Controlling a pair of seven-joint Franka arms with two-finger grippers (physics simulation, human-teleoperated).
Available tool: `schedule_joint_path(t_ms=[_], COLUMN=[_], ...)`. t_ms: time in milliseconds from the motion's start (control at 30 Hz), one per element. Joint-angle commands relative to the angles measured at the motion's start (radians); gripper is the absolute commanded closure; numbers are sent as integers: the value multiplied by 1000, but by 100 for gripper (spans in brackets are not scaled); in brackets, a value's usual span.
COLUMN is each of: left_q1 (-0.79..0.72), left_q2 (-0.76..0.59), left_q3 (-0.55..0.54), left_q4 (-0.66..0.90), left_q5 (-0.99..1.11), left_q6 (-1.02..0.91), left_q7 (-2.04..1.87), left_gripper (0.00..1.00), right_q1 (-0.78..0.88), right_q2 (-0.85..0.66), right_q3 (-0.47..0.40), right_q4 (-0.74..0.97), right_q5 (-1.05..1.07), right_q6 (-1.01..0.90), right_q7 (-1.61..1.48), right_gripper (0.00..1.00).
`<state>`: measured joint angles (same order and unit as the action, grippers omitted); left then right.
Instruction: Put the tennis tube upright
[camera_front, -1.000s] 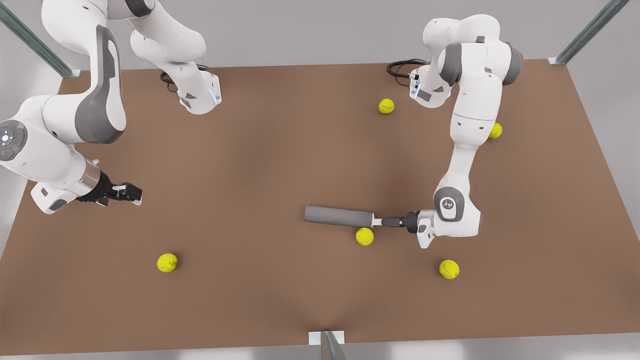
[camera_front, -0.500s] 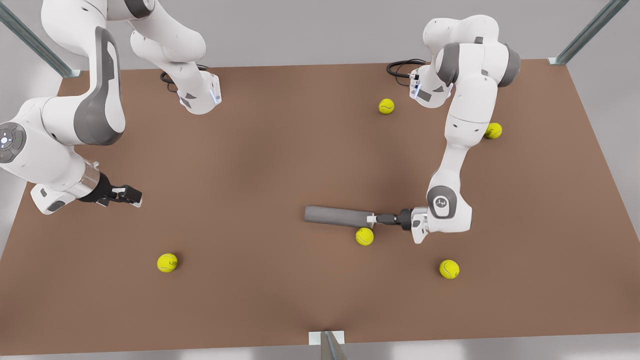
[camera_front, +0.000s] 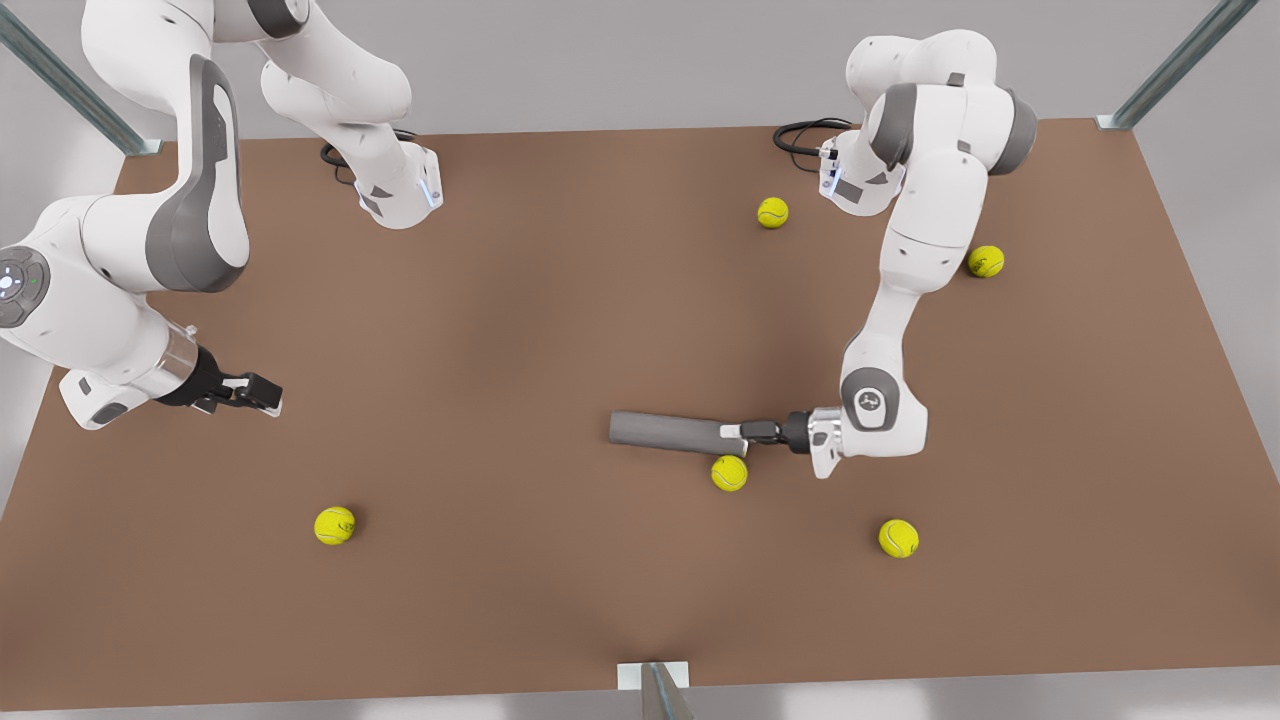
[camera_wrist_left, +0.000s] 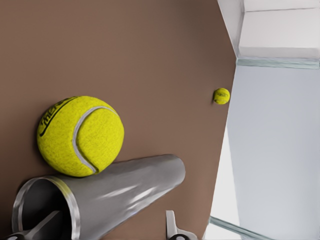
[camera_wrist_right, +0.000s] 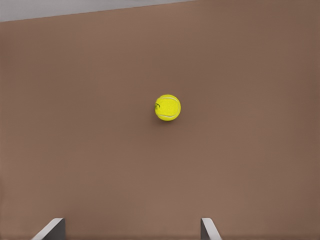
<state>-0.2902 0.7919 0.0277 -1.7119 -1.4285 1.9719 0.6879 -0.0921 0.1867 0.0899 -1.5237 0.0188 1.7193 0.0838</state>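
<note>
Closing in from 3 o'clock, the left claw (camera_front: 738, 432) has slid along the counter (camera_front: 560, 300) since a second ago. It then stood just off the tube's end and now overlaps the rim. The tube (camera_front: 665, 430) has not shifted. It lies flat on its side in the near half of the counter, its long axis running 9 to 3 in the front view, with the silvery open end at 3 o'clock, facing the claw.

The left wrist view shows the claw spread wide and gripping nothing. One finger (camera_wrist_left: 42, 227) reaches into the tube's (camera_wrist_left: 130, 185) open mouth, and the other finger (camera_wrist_left: 172, 227) hangs outside its wall.

A tennis ball (camera_front: 729, 473) rests against the tube's near side at the rim end, at about 5 o'clock from the tube's middle. The left wrist view shows this ball (camera_wrist_left: 80, 136) touching the tube.

Nearer the front edge lie two loose balls, one (camera_front: 898, 538) at 4 o'clock from the tube and one (camera_front: 334, 525) at 8 o'clock, both well apart from it.

Farther back, at 9 o'clock, the right claw (camera_front: 262, 393) waits over the counter's edge with its fingers spread wide and empty. Its wrist view looks down on a lone ball (camera_wrist_right: 167, 107).

Two more balls lie at the far side, one (camera_front: 985, 261) beside the left arm's forearm, less covered by it than before, and one (camera_front: 772, 212) near that arm's base.
</note>
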Motion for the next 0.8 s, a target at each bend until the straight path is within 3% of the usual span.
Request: schedule_joint_path(t_ms=[0, 633, 700, 767], left_q1=[-4, 6, 6, 6], left_q2=[1, -39, -40, -40], left_q3=[-2, -12, -11, -9], left_q4=[0, -28, -28, -28], left_q5=[-21, -110, -110, -109], left_q6=[5, -73, -71, -71], left_q7=[58, 13, 10, 10], left_gripper=[0, 0, 30, 49], right_q1=[0, -3, -3, -3], right_q2=[-1, -1, -1, -1], right_q3=[-1, -1, -2, -2], right_q4=[0, 0, 0, 0], right_q5=[0, 21, 21, 21], right_q6=[-1, -1, -1, -1], right_q7=[11, 10, 10, 10], right_gripper=[0, 0, 0, 0])
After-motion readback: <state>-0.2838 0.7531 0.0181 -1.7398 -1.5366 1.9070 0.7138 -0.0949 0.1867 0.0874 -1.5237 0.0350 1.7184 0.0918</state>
